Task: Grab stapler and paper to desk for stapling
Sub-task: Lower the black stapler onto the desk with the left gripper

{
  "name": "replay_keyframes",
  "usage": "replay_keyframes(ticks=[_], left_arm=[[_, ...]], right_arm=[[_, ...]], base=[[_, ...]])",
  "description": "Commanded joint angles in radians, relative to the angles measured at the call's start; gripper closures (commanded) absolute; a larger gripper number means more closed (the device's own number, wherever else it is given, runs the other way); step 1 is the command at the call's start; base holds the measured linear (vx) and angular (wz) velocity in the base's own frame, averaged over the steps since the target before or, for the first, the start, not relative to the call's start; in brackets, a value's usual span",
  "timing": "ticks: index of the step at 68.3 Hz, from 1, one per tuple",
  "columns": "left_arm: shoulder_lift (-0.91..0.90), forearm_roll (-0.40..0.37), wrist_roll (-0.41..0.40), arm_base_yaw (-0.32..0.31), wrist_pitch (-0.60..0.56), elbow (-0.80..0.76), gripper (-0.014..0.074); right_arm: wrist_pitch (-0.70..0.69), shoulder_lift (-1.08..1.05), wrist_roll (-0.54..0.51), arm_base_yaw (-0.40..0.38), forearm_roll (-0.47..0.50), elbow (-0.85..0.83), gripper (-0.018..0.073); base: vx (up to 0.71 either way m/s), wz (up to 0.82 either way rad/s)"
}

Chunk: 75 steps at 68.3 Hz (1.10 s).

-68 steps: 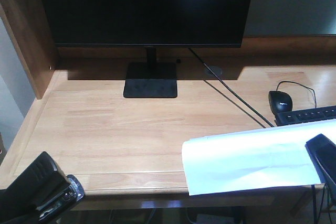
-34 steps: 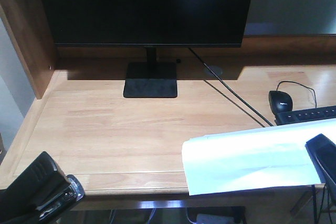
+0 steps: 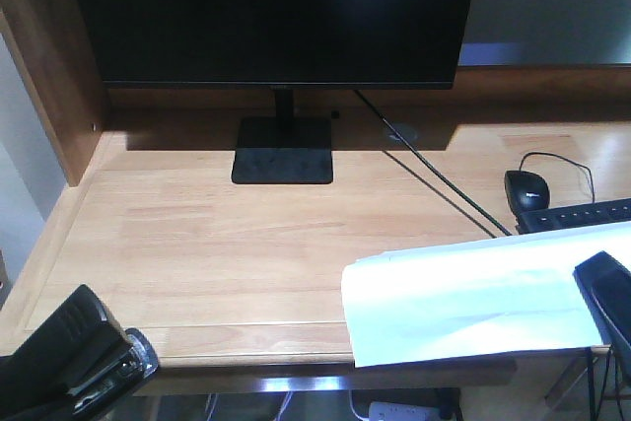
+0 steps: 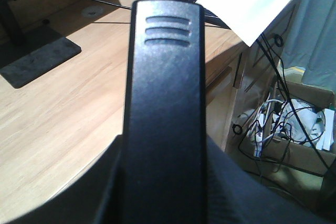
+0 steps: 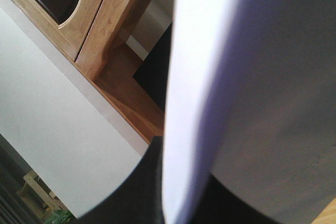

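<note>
Left gripper (image 4: 163, 150): clamped shut around small black plastic stapler (image 4: 164, 93), gripped lengthwise between the fingers and poised at the near left corner.
Right gripper (image 3: 603, 291): pinched on thin white rectangular sheet of paper (image 3: 463, 295), fanned out to the gripper's left and overhanging the near edge.
Wide pale-oak wooden desk (image 3: 217, 244): spread ahead of and below both grippers, with bare wood between them and flat black monitor stand (image 3: 282, 150).
Step in hand: judged as the carry-in, with both items gripped and neither set down.
Next move: likely called for laying paper flat ahead of right gripper, then bringing stapler to a corner.
</note>
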Motion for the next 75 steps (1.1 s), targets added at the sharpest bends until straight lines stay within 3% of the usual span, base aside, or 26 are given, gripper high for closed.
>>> replay_keyframes(ticks=[1,36,47,63,75], left_arm=[[0.005,-0.063,0.001,-0.002,-0.091,-0.033,0.0603],[0.005,-0.063,-0.014,-0.002,-0.085,-0.033,0.0603],[0.033,-0.05,-0.017,-0.002,-0.227,-0.033,0.0603],[0.289,-0.033,-0.089,-0.002,-0.438,-0.068,0.0603],[0.56,-0.028,0.0,-0.002,-0.391,-0.201,0.0603]], right_arm=[[-0.061,0.004,-0.01,-0.001,0.019,-0.027,0.0564],[-0.061,0.004,-0.01,-0.001,0.019,-0.027,0.0564],[-0.061,0.004,-0.01,-0.001,0.019,-0.027,0.0564],[-0.061,0.004,-0.01,-0.001,0.019,-0.027,0.0564],[-0.061,0.004,-0.01,-0.001,0.019,-0.027,0.0564]], base=[[0.0,0.0],[0.0,0.0],[0.0,0.0],[0.0,0.0],[0.0,0.0]])
